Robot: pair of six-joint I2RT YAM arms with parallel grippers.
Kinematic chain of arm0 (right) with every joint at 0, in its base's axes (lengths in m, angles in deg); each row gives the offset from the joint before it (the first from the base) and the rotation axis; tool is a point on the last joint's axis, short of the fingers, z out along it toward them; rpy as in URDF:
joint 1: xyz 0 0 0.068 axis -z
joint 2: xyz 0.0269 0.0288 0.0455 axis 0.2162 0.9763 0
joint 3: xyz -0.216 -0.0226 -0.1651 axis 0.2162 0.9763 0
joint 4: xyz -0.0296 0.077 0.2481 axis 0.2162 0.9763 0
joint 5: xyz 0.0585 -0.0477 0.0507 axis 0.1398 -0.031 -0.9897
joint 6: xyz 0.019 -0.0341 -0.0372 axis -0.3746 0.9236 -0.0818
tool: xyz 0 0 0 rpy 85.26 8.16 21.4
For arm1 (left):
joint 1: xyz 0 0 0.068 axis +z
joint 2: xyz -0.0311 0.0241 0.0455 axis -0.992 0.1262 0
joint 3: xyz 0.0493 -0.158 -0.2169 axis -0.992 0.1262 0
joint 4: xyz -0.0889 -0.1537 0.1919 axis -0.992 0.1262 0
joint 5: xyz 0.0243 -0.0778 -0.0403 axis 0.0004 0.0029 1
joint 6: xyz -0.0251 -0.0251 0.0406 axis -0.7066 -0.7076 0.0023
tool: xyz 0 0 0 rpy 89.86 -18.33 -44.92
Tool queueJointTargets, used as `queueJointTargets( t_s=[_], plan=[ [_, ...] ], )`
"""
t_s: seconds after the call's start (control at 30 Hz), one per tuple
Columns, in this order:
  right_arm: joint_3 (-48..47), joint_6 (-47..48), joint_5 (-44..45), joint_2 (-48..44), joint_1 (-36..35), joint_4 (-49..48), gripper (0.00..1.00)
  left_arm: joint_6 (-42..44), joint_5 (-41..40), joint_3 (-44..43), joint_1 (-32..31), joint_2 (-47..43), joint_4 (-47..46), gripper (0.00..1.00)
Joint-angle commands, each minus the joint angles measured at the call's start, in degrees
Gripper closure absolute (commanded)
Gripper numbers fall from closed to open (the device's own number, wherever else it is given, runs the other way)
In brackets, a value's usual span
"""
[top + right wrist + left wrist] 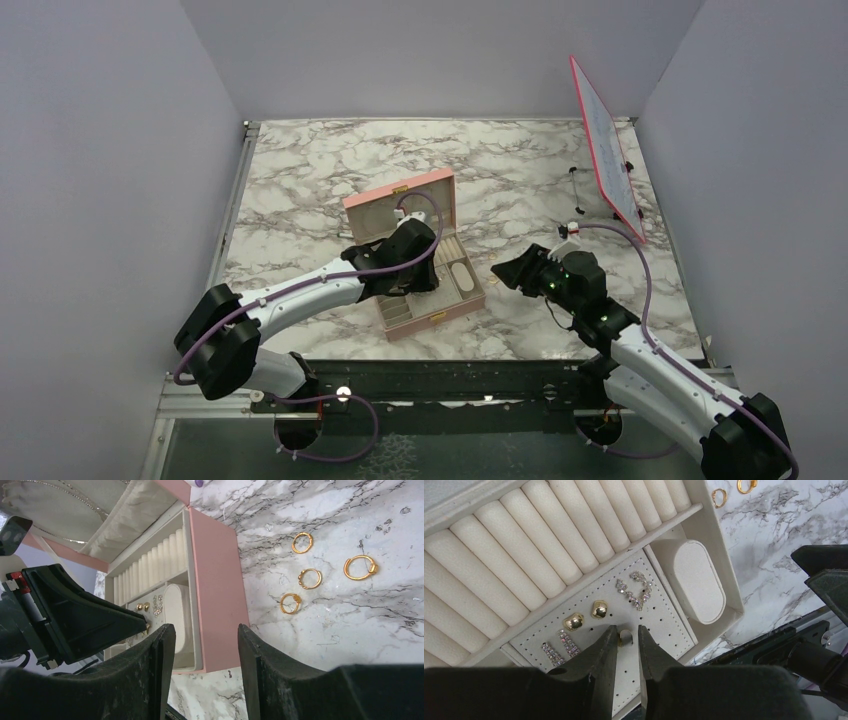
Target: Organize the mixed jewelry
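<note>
The pink jewelry box (400, 195) stands open mid-table. My left gripper (425, 285) hangs over its perforated earring pad (664, 625). Its fingers stand slightly apart around a small gold hoop earring (625, 637), which touches the left finger only. Two gold dome earrings (574, 621), two crystal bars (559, 647) and crystal hoops (636, 590) sit on the pad. Several gold rings (310, 578) and a larger hoop (360, 567) lie on the marble right of the box. My right gripper (206, 635) is open and empty above the marble right of the box.
Ring rolls (524, 555) fill the box's back row, with an oval cushion (696, 580) beside the pad. A pink-framed whiteboard (605, 150) leans at the back right wall. Two rings (719, 497) lie just outside the box wall (217, 580).
</note>
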State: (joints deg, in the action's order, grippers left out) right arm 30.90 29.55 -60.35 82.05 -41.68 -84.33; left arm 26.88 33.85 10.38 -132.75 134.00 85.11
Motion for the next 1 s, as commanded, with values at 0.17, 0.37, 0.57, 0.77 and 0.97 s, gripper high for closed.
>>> queueJointTargets(
  t_s=[0.17,0.37,0.57,0.77,0.97],
  plan=[
    [0.2,0.0,0.4,-0.1,-0.2,-0.1,0.47,0.5,1.1,-1.5,-0.2,-1.1,0.9,0.77],
    [-0.3,0.1,0.4,-0.7,-0.2,0.9,0.47,0.7,2.0,-2.1,-0.2,-2.1,0.9,0.76],
    [-1.9,1.0,0.2,2.2,-0.2,2.1,0.48,0.1,1.5,-2.1,-0.2,-4.0,1.4,0.72],
    [-8.3,3.6,-1.1,12.9,-0.2,5.8,0.55,-0.6,0.3,-1.8,-0.2,-8.0,1.4,0.65],
    [-12.0,4.6,-4.9,23.3,-0.2,7.4,0.64,-0.6,-4.9,0.7,-0.2,-13.5,1.4,0.5]
  ],
)
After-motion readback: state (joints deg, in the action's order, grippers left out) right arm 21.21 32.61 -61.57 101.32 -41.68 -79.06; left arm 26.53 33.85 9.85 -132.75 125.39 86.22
